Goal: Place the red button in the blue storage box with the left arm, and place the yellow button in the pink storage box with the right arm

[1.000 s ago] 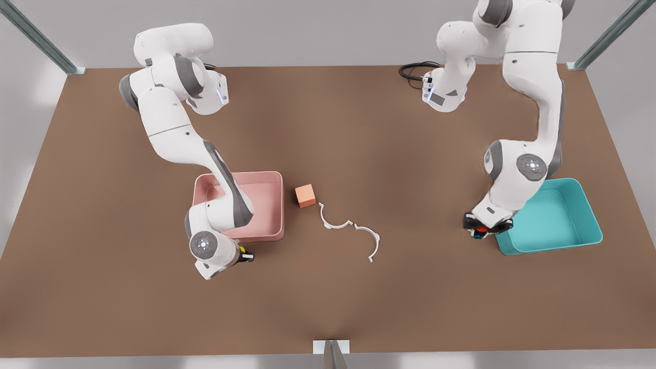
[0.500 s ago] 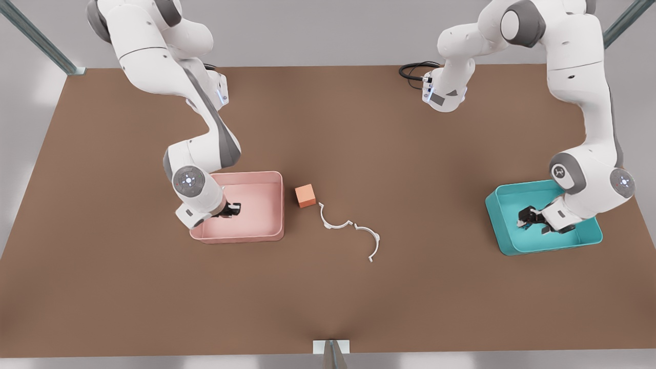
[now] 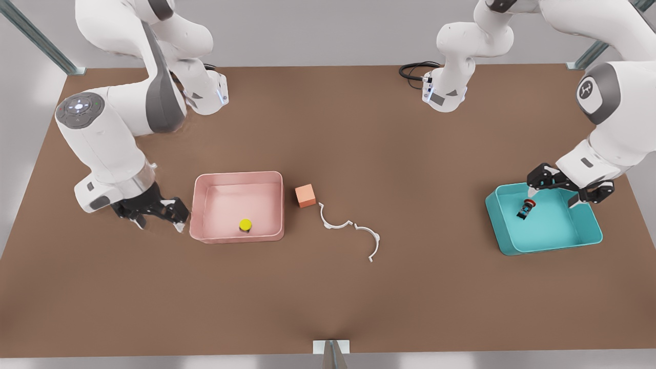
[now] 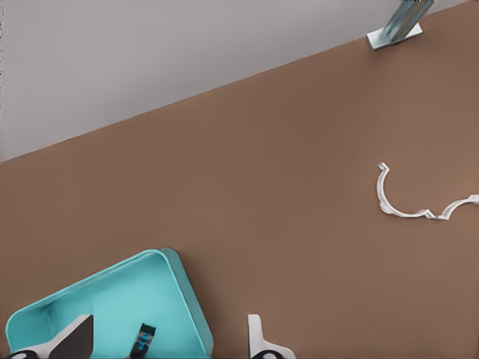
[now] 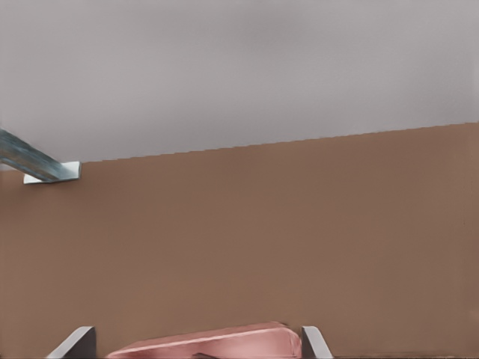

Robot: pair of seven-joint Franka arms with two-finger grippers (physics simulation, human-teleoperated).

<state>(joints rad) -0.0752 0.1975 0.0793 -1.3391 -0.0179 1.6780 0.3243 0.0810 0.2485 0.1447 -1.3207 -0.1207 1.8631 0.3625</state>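
Pincer of the right arm [image 3: 154, 212], at the front view's left, hangs with fingers spread and empty just outside the short wall of the pink storage box [image 3: 279, 205] that faces the counter's [image 3: 328, 297] side edge. Yellow button [image 3: 245, 224] stands upright on that box's floor, near the wall facing the counter's near edge. Between the boxes, on the bare counter, lie a small salmon cube [image 3: 305, 195] and a thin white curved piece [image 3: 350, 229], close together. Toward the opposite side edge, the red button [image 3: 526, 209] lies tipped on its side inside the blue storage box [image 3: 543, 248]. Left pincer [image 3: 570, 187] hovers above that box's far wall, fingers apart, holding nothing. Judged from this layout, both placements are complete; what remains is presumably for each arm to draw back clear of its box.
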